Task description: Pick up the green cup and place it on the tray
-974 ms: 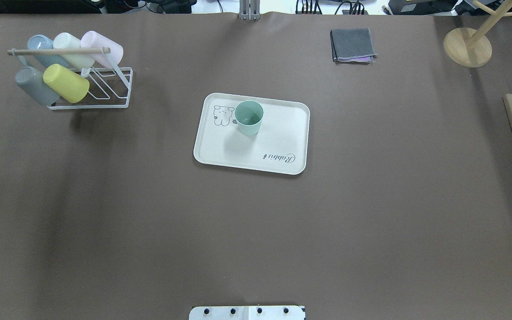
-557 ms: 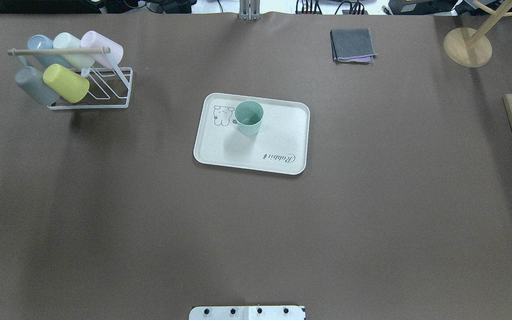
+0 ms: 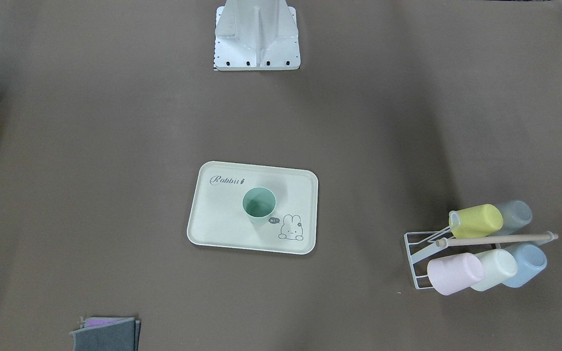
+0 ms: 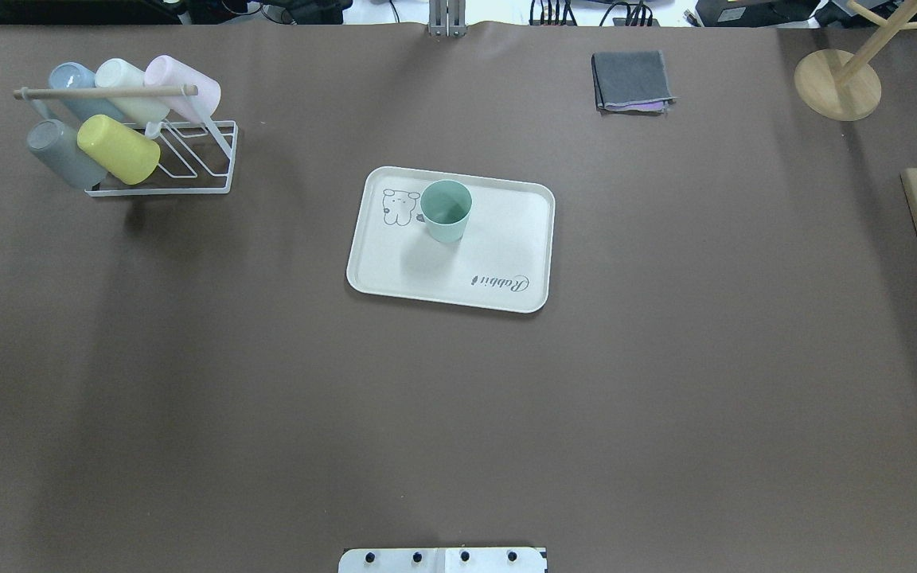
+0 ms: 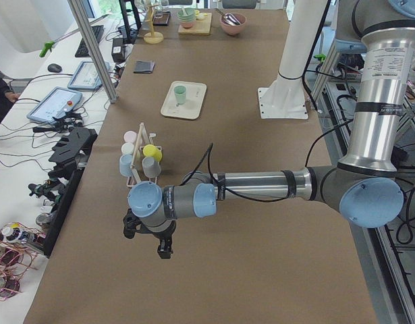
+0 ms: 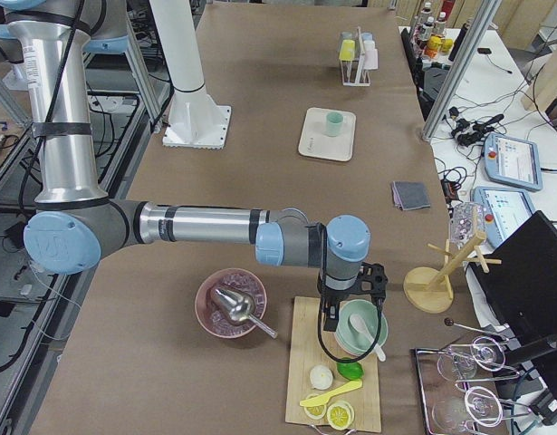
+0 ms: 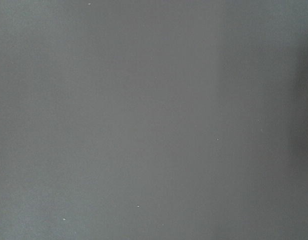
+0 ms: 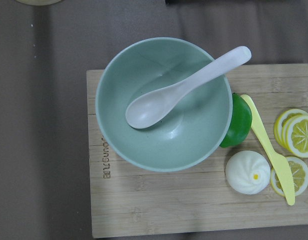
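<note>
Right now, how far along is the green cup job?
Done: the green cup stands upright on the tray. In hand: nothing; the left hand and right hand are both far from the tray. Left: nothing visible.

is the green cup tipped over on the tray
No, the green cup stands upright on the tray, its open mouth facing up.

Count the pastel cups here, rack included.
6. The green cup stands on the tray. On the rack: blue cup, cream cup, pink cup in the far row; grey cup, yellow-green cup in the near row. None looks hidden.
</note>
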Action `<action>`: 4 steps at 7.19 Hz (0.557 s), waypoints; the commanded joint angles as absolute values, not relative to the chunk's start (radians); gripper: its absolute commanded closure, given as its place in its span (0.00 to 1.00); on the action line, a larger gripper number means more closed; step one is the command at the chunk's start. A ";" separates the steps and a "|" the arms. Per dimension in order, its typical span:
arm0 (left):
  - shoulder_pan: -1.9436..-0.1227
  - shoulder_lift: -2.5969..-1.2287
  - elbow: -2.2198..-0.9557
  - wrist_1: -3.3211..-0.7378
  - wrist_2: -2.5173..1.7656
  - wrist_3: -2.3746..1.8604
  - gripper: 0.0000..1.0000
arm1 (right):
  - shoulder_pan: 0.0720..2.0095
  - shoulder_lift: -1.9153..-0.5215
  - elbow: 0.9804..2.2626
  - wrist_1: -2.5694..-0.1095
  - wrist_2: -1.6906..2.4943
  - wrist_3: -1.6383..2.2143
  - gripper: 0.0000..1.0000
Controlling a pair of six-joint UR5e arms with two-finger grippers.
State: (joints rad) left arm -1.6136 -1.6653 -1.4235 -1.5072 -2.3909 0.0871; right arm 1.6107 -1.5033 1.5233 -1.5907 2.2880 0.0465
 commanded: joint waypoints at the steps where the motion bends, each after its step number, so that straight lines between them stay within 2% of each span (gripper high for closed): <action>1: -1.612 -1.663 -1.423 -1.517 -2.381 0.093 0.02 | 1.611 -1.505 1.522 -1.591 2.286 0.046 0.00; 4: -1.611 -1.647 -1.433 -1.519 -2.342 0.092 0.02 | 1.611 -1.511 1.522 -1.586 2.286 0.046 0.00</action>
